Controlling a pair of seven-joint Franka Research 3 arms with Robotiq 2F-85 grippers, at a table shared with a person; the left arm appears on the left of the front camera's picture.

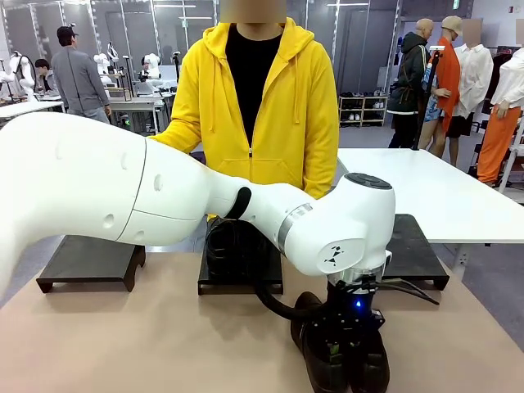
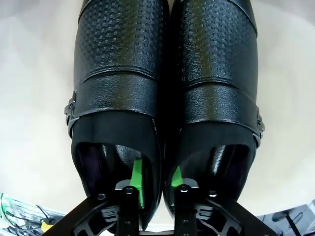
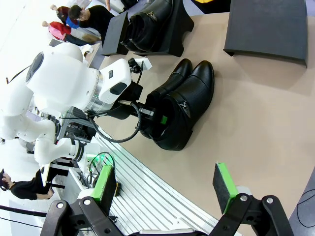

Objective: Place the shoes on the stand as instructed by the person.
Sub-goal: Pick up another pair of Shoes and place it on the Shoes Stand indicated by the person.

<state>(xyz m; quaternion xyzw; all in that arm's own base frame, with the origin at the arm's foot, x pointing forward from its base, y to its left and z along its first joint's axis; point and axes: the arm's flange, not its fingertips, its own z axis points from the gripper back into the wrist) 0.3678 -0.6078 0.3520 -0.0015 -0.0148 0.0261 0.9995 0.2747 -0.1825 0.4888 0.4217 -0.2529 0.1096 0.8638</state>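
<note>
Near the table's [image 1: 164,327] front, left hand [image 2: 156,179] clamps the shoes [image 2: 123,73]; right hand [image 3: 165,183] released

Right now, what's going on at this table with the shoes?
The left gripper has one of its fingers inside each shoe of the near pair, pinching their inner walls together; the pair looks to rest on the table. The other pair sits on the middle stand. The right gripper hangs open above the table, holding nothing. The person stands at the far side.
</note>
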